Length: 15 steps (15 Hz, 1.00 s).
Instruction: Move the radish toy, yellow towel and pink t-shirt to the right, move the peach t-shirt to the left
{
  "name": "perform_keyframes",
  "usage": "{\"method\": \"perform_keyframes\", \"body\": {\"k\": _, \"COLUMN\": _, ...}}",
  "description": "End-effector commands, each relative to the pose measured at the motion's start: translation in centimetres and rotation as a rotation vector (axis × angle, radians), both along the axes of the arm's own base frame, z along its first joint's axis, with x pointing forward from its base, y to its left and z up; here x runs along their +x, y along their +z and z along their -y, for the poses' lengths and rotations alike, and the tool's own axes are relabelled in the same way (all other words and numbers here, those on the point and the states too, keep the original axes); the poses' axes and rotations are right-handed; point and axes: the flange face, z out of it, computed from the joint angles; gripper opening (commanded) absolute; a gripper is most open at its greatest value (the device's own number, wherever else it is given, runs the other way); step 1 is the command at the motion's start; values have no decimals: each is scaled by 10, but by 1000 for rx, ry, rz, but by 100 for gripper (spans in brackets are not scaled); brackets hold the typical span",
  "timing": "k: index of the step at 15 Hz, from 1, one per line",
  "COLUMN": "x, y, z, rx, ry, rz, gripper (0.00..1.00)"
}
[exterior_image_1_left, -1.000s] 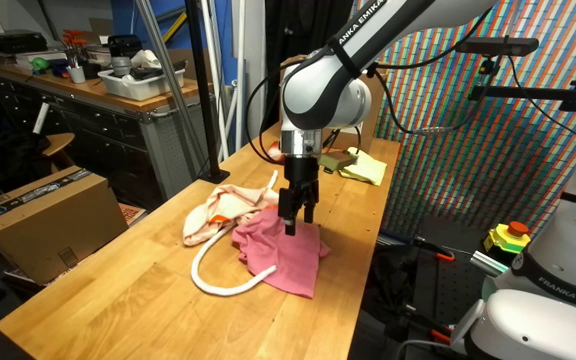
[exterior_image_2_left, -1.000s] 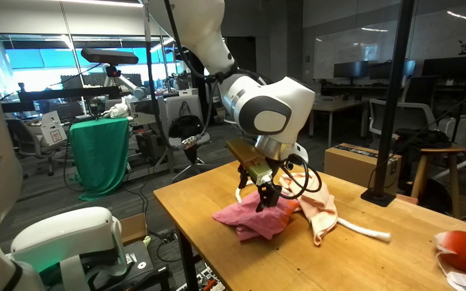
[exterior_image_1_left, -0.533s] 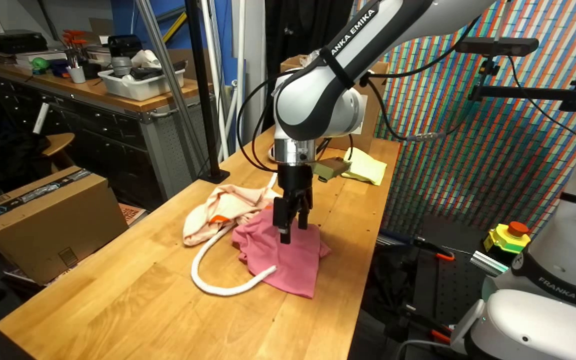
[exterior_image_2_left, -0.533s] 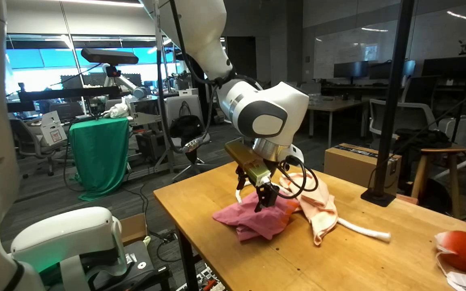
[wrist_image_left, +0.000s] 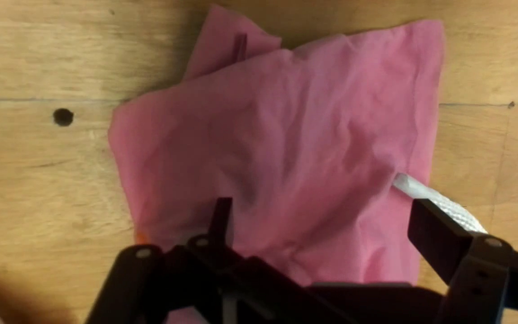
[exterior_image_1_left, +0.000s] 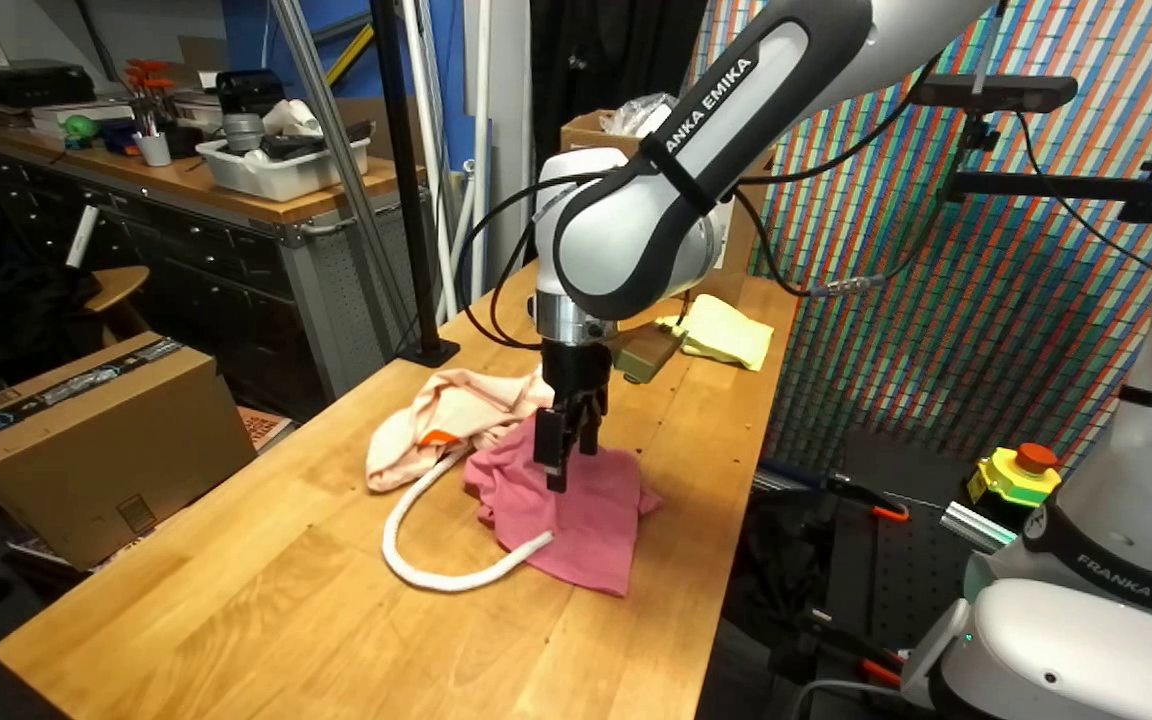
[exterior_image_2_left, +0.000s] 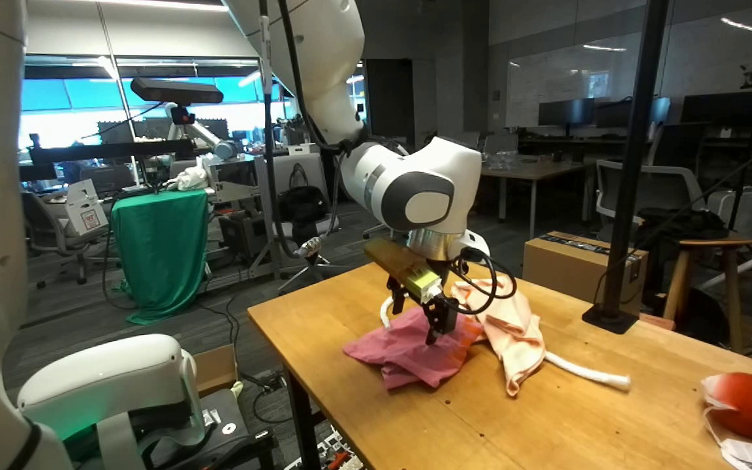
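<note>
The pink t-shirt (exterior_image_1_left: 591, 530) lies crumpled on the table, also in an exterior view (exterior_image_2_left: 402, 352), and fills the middle of the wrist view (wrist_image_left: 295, 135). My gripper (exterior_image_1_left: 573, 467) points down just above it, fingers apart and nothing between them; contact with the cloth cannot be told. The gripper also shows in an exterior view (exterior_image_2_left: 415, 323) and in the wrist view (wrist_image_left: 322, 209). The peach t-shirt (exterior_image_1_left: 461, 405) is bunched beside the pink one, also in an exterior view (exterior_image_2_left: 516, 333). The yellow towel (exterior_image_1_left: 731, 335) lies farther along the table. The red-and-white radish toy (exterior_image_2_left: 751, 405) sits near the table edge.
A white rope (exterior_image_1_left: 436, 580) curves by both shirts, one end on the pink t-shirt; it also shows in the wrist view (wrist_image_left: 450, 208). A black pole (exterior_image_2_left: 624, 196) stands at the edge of the wooden table (exterior_image_1_left: 286, 600). A cardboard box (exterior_image_1_left: 586, 128) stands at the back.
My open gripper has moved down and slightly toward the peach t-shirt, over the pink t-shirt. The shirts, towel and toy have not moved.
</note>
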Motion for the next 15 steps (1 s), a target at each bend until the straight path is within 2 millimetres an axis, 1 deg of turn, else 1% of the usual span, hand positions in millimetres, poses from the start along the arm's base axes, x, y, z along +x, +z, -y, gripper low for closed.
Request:
{"method": "perform_keyframes", "body": {"k": 1, "x": 5, "y": -6, "z": -8, "rx": -50, "ry": -4, "rz": 67, "gripper": 100}}
{"method": "perform_keyframes", "body": {"k": 6, "x": 5, "y": -16, "z": -16, "rx": -106, "ry": -1, "rz": 113, "gripper": 100}}
{"method": "perform_keyframes", "body": {"k": 12, "x": 3, "y": -25, "z": -19, "rx": -180, "ry": -9, "rz": 146, "gripper": 100}}
{"method": "perform_keyframes", "body": {"k": 13, "x": 3, "y": -25, "z": -19, "rx": -189, "ry": -9, "rz": 151, "gripper": 96}}
{"method": "perform_keyframes", "body": {"k": 14, "x": 3, "y": -25, "z": -20, "rx": -192, "ry": -12, "rz": 154, "gripper": 73}}
{"method": "perform_keyframes", "body": {"k": 15, "x": 3, "y": -25, "z": -20, "rx": -202, "ry": -16, "rz": 159, "gripper": 71}}
